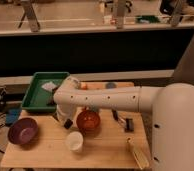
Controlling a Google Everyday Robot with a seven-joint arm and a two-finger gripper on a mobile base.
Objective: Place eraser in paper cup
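Observation:
The white paper cup (74, 141) stands upright near the front of the wooden table (45, 150), just in front of the orange bowl (88, 121). My white arm reaches from the right across the table. The gripper (66, 121) hangs at its left end, low over the table, left of the orange bowl and a little behind and left of the cup. A small dark shape shows at the gripper's tip; I cannot tell whether it is the eraser. No black eraser lies in plain view elsewhere.
A purple bowl (23, 131) sits at the front left. A green tray (37, 95) is at the back left. A dark block with a long handle (123, 120) lies right of the orange bowl. A wooden-coloured item (137, 152) lies at the front right.

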